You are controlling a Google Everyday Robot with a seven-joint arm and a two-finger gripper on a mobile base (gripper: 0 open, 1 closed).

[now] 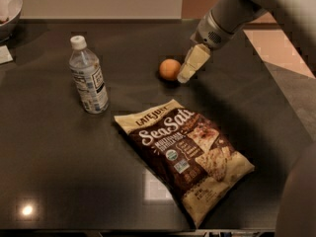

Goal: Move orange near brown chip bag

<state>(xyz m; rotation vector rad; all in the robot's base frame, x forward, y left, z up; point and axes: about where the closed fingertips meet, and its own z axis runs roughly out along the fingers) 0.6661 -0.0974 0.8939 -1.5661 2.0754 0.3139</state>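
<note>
The orange [170, 69] sits on the dark table [59, 147], behind the brown chip bag [185, 152]. The bag lies flat, its top end pointing at the orange, a short gap between them. My gripper [186, 74] comes in from the upper right on the grey arm, with its cream tip just right of the orange and close beside it. It holds nothing that I can see.
A clear water bottle [88, 75] with a white cap stands upright left of the orange. A bowl [9, 9] sits at the far left back corner, with a small white card [5, 56] below it. The table's right edge runs near the arm.
</note>
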